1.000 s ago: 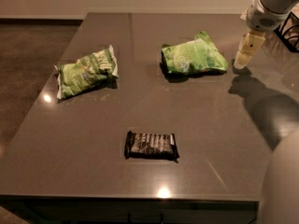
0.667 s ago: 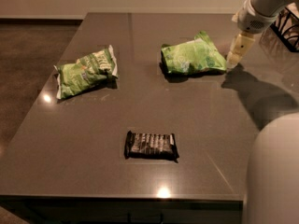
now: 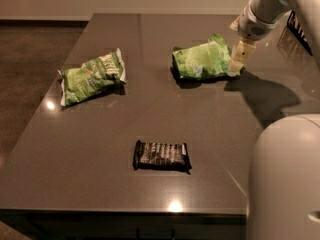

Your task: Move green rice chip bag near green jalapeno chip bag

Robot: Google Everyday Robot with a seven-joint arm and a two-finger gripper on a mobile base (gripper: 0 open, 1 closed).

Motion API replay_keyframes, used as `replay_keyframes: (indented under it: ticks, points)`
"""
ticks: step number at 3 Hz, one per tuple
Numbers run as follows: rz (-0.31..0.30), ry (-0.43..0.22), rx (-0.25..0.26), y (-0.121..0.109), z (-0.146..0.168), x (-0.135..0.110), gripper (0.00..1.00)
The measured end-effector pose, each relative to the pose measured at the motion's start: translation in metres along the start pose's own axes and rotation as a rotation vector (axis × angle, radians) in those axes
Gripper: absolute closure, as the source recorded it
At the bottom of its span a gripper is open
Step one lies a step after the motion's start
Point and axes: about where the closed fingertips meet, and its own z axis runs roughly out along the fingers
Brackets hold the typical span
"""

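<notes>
The green rice chip bag [image 3: 202, 60], puffy and light green with a pale round patch, lies on the dark table [image 3: 125, 184] at the back right. The green jalapeno chip bag [image 3: 91, 77], mottled green with white crimped ends, lies at the left, well apart from it. My gripper [image 3: 237, 64] reaches down from the upper right and stands at the rice bag's right end, touching or nearly touching it.
A dark wrapped snack bar [image 3: 162, 155] lies near the table's front middle. The robot's white body [image 3: 285, 179] fills the lower right corner. A dark object [image 3: 300, 26] sits at the table's far right edge. The floor lies beyond the left edge.
My gripper has moved left and down, from clear of the rice bag's right side to right against its right end. Both bags and the bar have stayed put.
</notes>
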Motion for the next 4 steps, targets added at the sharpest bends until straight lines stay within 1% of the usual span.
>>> replay_keyframes:
  ticks: [1, 2, 3, 4]
  points:
    - [-0.02, 0.007, -0.033, 0.001, 0.018, -0.008, 0.0]
    - [-0.045, 0.0, -0.059, 0.004, 0.025, -0.02, 0.18]
    - [-0.078, -0.021, -0.085, 0.01, 0.025, -0.037, 0.42]
    - [-0.097, -0.03, -0.104, 0.017, 0.026, -0.049, 0.65]
